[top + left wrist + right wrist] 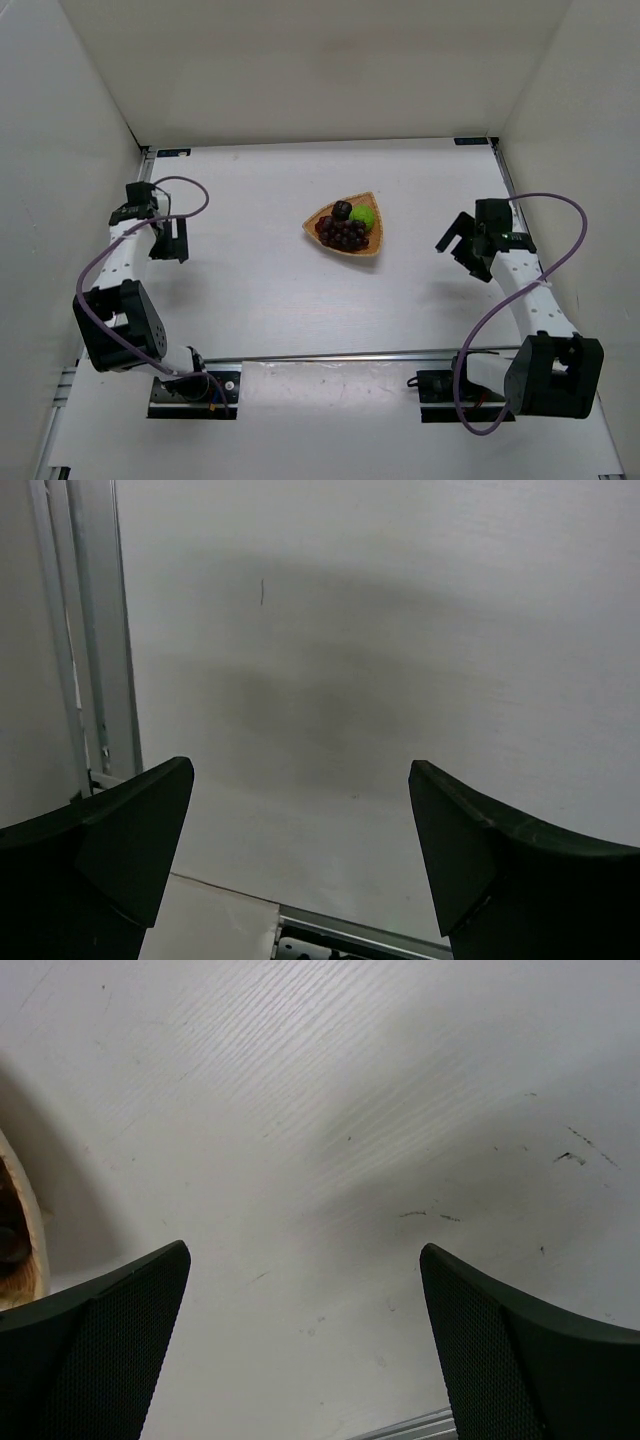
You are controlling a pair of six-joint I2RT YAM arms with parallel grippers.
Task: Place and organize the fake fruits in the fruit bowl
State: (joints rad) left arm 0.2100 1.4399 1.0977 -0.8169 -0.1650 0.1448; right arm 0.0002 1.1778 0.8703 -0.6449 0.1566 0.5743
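The tan woven fruit bowl sits mid-table. In it lie the dark red-purple grape bunch, the round green fruit and the small blackish lumpy fruit. My left gripper is open and empty, far left of the bowl, above bare table. My right gripper is open and empty, to the right of the bowl; its wrist view shows bare table between the fingers and a sliver of the bowl's rim at the left edge.
White walls enclose the table on the left, back and right. A metal rail runs along the near edge by the arm bases. Another rail shows at the left of the left wrist view.
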